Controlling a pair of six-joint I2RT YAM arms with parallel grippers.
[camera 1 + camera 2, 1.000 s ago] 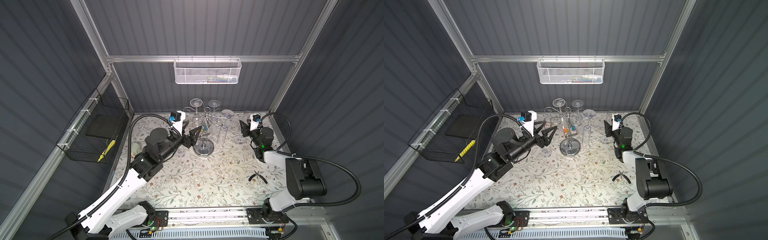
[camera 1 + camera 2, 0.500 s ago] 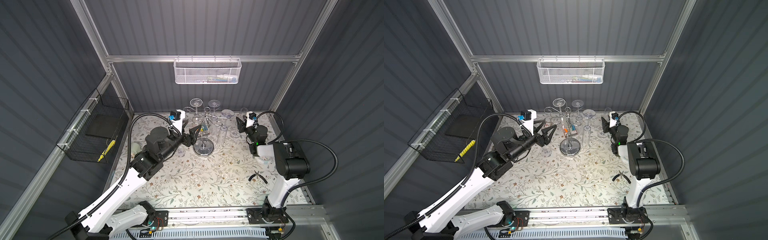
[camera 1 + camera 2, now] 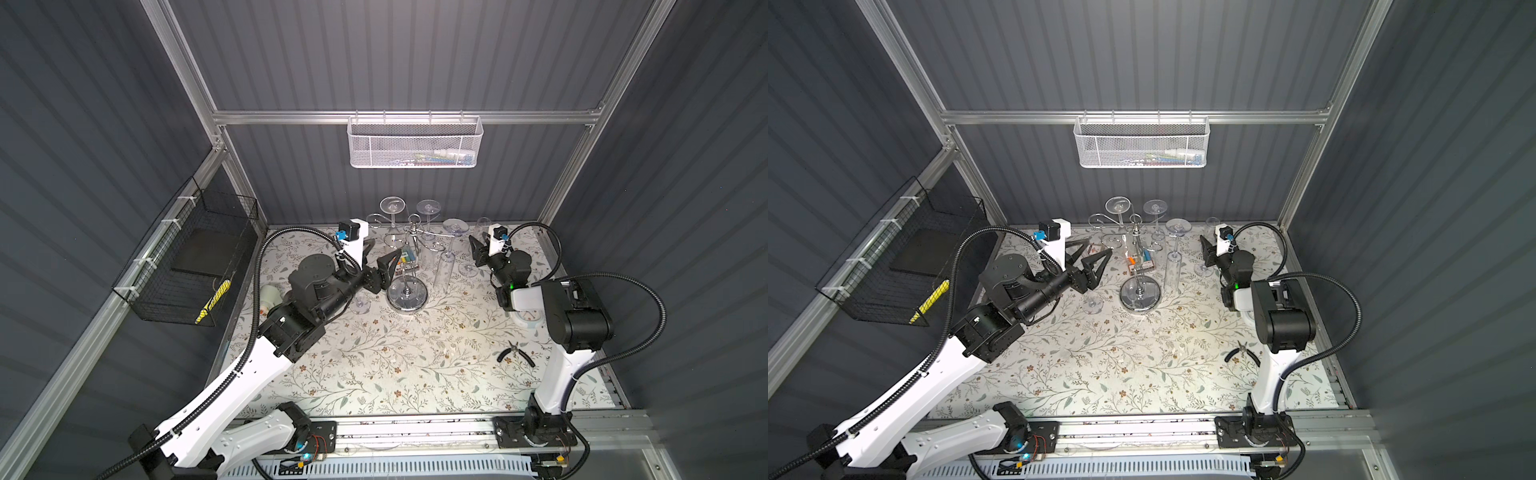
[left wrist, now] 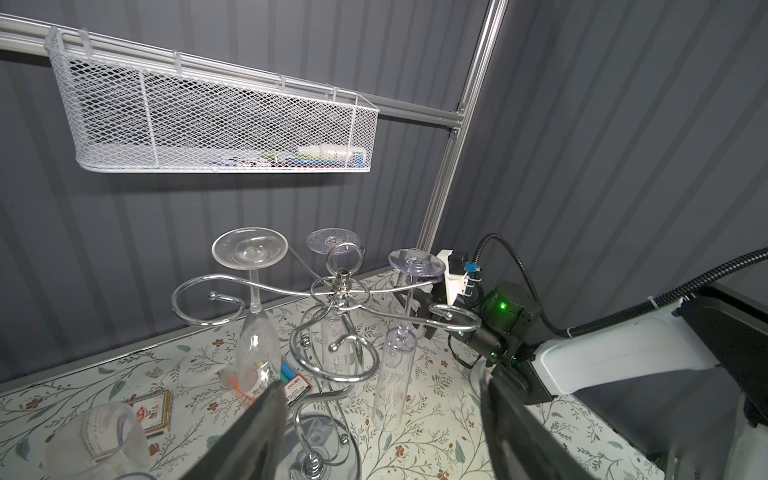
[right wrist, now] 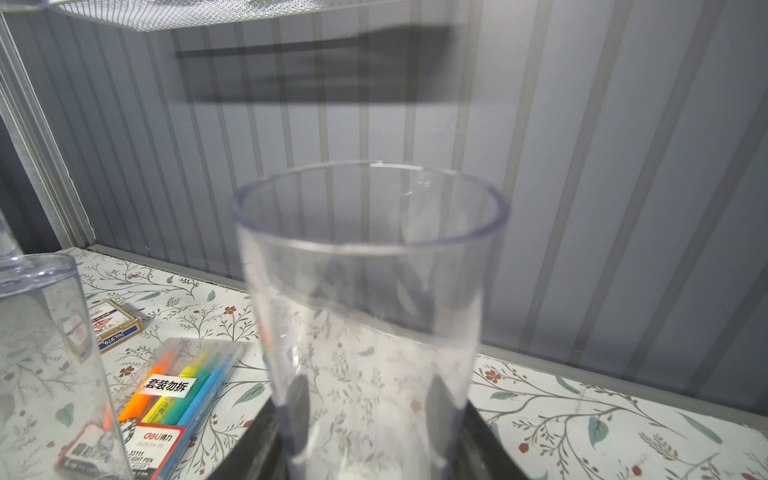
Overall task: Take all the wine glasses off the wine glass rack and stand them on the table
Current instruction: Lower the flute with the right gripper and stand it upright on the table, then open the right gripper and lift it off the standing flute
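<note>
Right arm (image 3: pixel 577 316) is folding toward the rack (image 4: pixel 338 291), right gripper (image 3: pixel 477 249) clamping an upright, seemingly freed glass (image 5: pixel 370 291); left gripper (image 3: pixel 1099 246) is idling wide, empty.

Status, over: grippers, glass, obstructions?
Left gripper open, empty, by wine glass rack. Right gripper shut on wine glass, off rack. Three glasses hang there. Nothing blocking.

On my feed a clear wine glass (image 5: pixel 370 291) stands upright and fills the centre. The right gripper (image 5: pixel 369 401) is clamped on it, and its dark pads (image 5: pixel 297 399) show through the walls. I can't quite tell whether the glass rests on the floral table cover (image 5: pixel 582 415). Beside it are a second glass (image 5: pixel 41 332), a highlighter pack (image 5: pixel 183 395) and a card box (image 5: pixel 112 322).
</note>
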